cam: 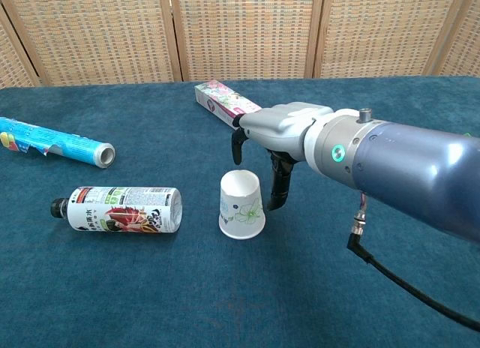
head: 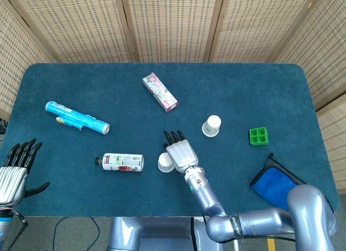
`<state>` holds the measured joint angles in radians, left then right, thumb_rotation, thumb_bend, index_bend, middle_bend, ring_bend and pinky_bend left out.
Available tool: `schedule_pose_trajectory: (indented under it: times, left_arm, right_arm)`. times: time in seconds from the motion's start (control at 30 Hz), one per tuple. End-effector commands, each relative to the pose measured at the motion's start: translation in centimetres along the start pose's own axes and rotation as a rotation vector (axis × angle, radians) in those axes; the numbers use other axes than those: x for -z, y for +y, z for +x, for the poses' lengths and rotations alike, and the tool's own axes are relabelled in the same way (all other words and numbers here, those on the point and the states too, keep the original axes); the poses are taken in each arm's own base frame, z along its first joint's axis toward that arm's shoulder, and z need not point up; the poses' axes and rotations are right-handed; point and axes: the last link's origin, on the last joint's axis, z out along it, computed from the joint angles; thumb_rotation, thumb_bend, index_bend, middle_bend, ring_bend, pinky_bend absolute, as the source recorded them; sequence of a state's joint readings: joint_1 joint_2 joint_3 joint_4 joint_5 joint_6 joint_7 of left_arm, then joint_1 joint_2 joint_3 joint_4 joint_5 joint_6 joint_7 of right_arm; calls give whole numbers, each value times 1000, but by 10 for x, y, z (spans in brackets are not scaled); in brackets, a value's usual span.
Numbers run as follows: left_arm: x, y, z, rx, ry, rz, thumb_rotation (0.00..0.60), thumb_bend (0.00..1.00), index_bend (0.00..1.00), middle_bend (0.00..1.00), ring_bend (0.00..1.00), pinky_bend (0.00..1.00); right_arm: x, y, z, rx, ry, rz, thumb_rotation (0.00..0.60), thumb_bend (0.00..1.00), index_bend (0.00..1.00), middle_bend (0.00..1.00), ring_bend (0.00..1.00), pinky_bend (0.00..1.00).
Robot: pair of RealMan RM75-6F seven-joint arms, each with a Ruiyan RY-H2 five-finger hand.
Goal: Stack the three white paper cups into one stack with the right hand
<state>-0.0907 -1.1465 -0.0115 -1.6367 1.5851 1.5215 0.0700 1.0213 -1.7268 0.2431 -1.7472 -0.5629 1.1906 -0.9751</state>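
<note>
An upside-down white paper cup (cam: 241, 205) with a floral print stands near the table's front; the head view shows the cup (head: 164, 164) half hidden under my right hand. My right hand (cam: 274, 134) hovers just above and behind it, fingers spread and holding nothing. Its thumb (cam: 279, 187) hangs down beside the cup's right side, apart from it. A second white cup (head: 212, 125) stands further right, away from the hand; my arm hides it in the chest view. My left hand (head: 13, 172) hovers open at the table's front left edge.
A bottle (cam: 120, 209) lies on its side left of the near cup. Further left lies a blue foil roll (cam: 52, 142), and behind is a pink box (cam: 225, 102). A green block (head: 258, 136) and a blue cloth (head: 278, 189) are at the right.
</note>
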Motion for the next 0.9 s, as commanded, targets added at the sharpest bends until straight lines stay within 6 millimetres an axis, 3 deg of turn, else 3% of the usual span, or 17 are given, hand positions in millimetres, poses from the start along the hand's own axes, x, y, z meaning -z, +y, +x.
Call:
schedule_pose_trajectory:
  times: [0.03,0.17,0.43,0.6,0.77,0.9]
  left_arm:
    - [0,0,-1,-2,-4,2,600,10,0,0,0,0]
    - [-1,-1,-1,-2,-5,6,600,9,0,0,0,0]
    - [-2,-2,-2,-1,-10,9,600,10,0,0,0,0]
    - [-2,-2,-2,-2,-10,10,600,10,0,0,0,0]
    - [-3,-3,-2,-2,-9,12,600,9,0,0,0,0]
    - [-2,-2,-2,-5,-10,7,600,10,0,0,0,0]
  right_arm:
    - [-3,-3,-3,-4,-4,7,600,244,363,83,16,104]
    - [-6,-5,-7,-6,-1,7,600,243,391,99,16,111]
    - [-13,-7,-12,-19,25,7,600,234,566,180,50,144]
    - [-13,-7,-10,-22,34,9,600,234,579,187,56,147]
    - [-12,-3,1,-13,71,2,600,234,589,194,61,150]
    - [-9,14,28,4,136,-42,600,234,596,196,64,153]
